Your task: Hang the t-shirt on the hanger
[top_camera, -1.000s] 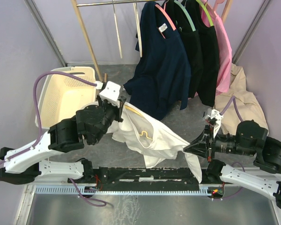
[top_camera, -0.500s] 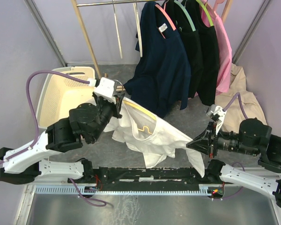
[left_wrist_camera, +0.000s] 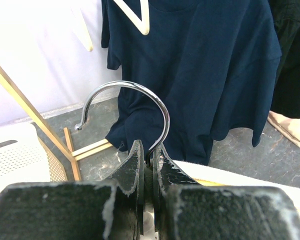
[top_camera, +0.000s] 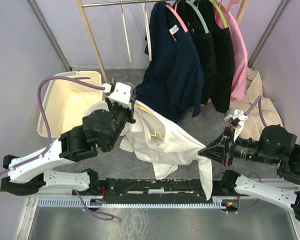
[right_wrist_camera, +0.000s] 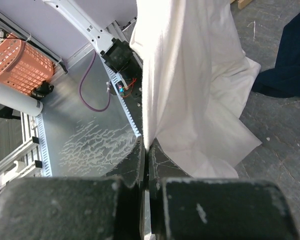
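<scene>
While both claws were clenched, the t-shirt (top_camera: 162, 145) hung stretched in the air between them, draped about the hanger (top_camera: 151, 115).

Since the left claw (left_wrist_camera: 149, 155) gripped only the thin stem of the hanger's silver hook (left_wrist_camera: 140, 94), a sideways tug could probably have twisted it in that narrow hold. The right claw (right_wrist_camera: 145, 148) pinched a slim fold at the t-shirt's edge, and that small bite looked likely to slip if the arms drew further apart, spilling the cloth onto the surface (top_camera: 115, 160). Room was tight behind. The navy shirt (top_camera: 172, 75) hung just beyond the hook, the wooden rack leg (top_camera: 92, 42) and cream basket (top_camera: 65, 100) flanked the left arm, and a beige garment (top_camera: 262, 102) lay behind the right arm. Freer room lay in the near middle, between the two arms.
</scene>
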You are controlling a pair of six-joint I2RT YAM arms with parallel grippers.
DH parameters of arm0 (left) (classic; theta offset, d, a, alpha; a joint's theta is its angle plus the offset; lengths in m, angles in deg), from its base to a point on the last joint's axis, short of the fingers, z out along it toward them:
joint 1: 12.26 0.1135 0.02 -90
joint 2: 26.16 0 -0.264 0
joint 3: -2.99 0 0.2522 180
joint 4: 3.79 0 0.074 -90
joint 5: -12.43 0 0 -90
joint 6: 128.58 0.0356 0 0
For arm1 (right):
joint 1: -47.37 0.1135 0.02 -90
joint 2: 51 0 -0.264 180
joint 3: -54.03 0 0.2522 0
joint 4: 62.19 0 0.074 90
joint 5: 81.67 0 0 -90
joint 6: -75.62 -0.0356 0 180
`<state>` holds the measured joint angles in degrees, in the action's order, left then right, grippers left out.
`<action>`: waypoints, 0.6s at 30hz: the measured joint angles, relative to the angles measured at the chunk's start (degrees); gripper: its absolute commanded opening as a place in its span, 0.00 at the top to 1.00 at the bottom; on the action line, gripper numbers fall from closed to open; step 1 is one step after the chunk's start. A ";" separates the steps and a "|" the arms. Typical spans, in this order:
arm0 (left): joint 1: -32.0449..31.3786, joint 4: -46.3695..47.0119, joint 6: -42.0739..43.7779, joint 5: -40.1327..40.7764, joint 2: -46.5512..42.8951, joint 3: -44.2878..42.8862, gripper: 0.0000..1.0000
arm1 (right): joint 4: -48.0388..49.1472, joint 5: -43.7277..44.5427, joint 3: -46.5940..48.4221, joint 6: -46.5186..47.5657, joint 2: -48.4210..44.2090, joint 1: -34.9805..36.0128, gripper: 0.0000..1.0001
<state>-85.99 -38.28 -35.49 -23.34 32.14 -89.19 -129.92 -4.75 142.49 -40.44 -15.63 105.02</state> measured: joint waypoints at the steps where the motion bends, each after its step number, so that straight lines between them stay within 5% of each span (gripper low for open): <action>1: 0.00 0.31 0.02 -0.02 0.02 0.00 0.97 | 0.07 0.15 -0.04 -0.09 0.11 0.00 0.99; 9: 0.11 1.36 0.02 -1.86 -0.17 0.00 0.97 | -1.27 4.87 -5.38 -0.98 0.74 0.00 0.98; 18: 0.17 -2.05 -1.29 -8.22 -0.85 -1.33 0.97 | -7.43 12.00 -5.29 -0.72 1.38 0.00 0.56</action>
<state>-85.82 -40.34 -36.78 -31.55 31.29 -90.52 -137.36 7.25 137.20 -41.16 -14.25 105.02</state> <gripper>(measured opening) 0.074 0.374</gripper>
